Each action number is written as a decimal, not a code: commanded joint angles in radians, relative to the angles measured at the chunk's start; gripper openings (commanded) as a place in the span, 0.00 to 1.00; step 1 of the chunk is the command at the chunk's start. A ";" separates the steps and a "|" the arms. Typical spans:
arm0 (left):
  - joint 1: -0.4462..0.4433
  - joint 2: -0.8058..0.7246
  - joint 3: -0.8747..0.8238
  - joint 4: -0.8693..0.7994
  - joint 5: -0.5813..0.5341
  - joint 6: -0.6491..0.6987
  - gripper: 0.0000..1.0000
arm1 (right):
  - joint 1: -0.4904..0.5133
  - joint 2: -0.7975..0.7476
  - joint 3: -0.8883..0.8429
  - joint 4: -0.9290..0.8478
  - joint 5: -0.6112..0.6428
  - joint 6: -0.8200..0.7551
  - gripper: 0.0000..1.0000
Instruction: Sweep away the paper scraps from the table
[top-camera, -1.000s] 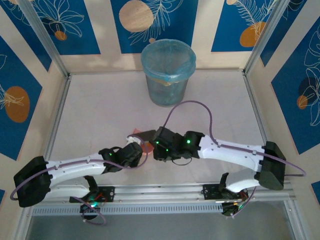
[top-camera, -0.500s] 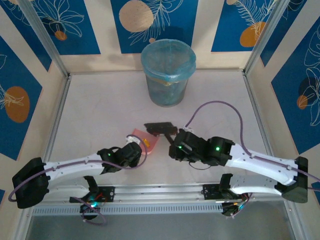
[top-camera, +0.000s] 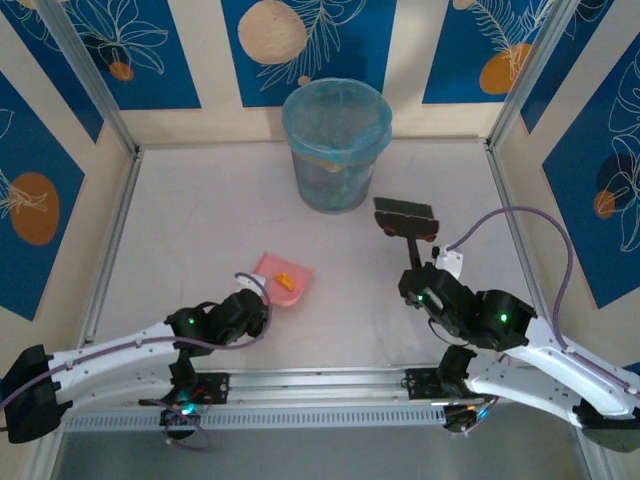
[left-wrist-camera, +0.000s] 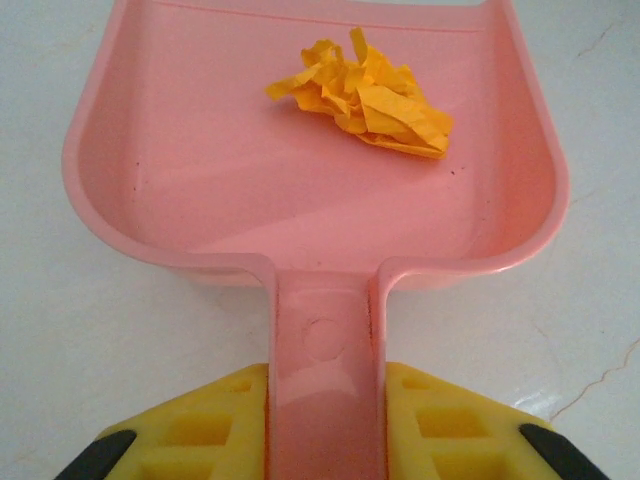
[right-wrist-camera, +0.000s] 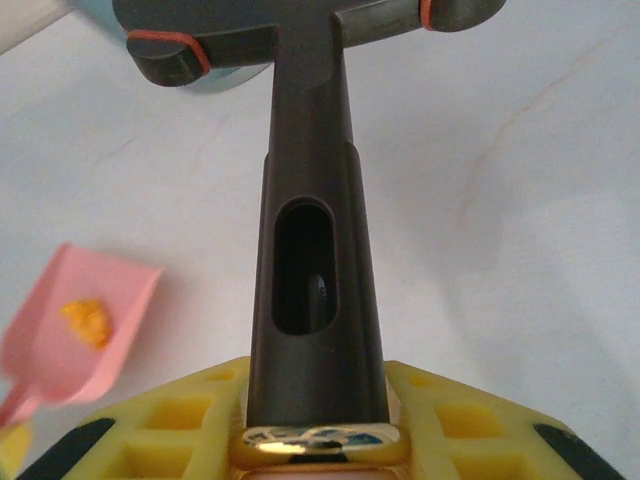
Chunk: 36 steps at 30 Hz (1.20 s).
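Observation:
One orange paper scrap lies crumpled inside the pink dustpan, toward its open front. My left gripper is shut on the dustpan's handle, and the pan is held just above the table with the scrap in it. My right gripper is shut on the dark brush's handle. The brush head hangs well to the right of the dustpan, near the bin. In the right wrist view the dustpan and the scrap sit far left.
A blue-lined bin stands at the back middle of the table. Aluminium rails edge the table, and patterned walls rise close behind them. The right arm stretches along the near right side.
The right arm has swung the brush away from the dustpan to the right and toward the bin. The left arm has risen a little, and the scrap now shows in the pan.

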<state>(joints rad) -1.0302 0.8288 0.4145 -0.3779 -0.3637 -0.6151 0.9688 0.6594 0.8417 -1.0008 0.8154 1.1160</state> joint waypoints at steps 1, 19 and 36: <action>0.009 -0.045 -0.021 -0.007 -0.031 0.023 0.00 | -0.122 0.029 -0.032 0.047 0.102 -0.074 0.00; -0.007 -0.132 -0.047 0.047 -0.009 0.059 0.00 | -0.398 0.471 -0.237 0.742 0.011 -0.260 0.00; -0.025 -0.076 0.323 -0.154 -0.035 0.077 0.00 | -0.468 0.605 -0.196 0.772 -0.132 -0.277 0.00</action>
<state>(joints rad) -1.0462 0.7288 0.6495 -0.4843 -0.3744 -0.5663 0.5060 1.2575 0.6075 -0.2726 0.6907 0.8455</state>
